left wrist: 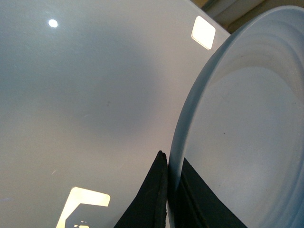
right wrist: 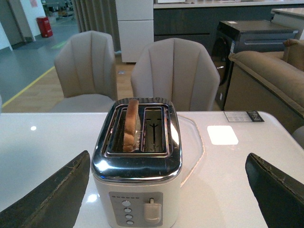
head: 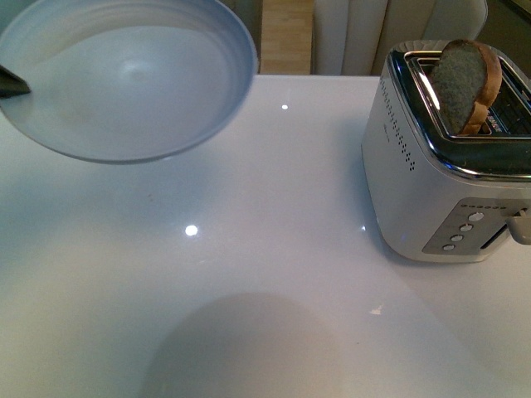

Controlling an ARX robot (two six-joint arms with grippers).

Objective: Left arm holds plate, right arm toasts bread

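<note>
The pale blue-white plate hangs above the table's far left, empty. My left gripper is shut on the plate at its rim, one black finger on each side; in the front view only a black tip shows. The bread stands upright in one slot of the white and chrome toaster, its top sticking out. My right gripper is open wide, facing the toaster at its button end, apart from it. The bread shows edge-on; the other slot is empty.
The toaster's lever is up, beside a column of round buttons. The glossy white table carries light spots. Two beige chairs stand behind the far edge, and a sofa is to the right of them.
</note>
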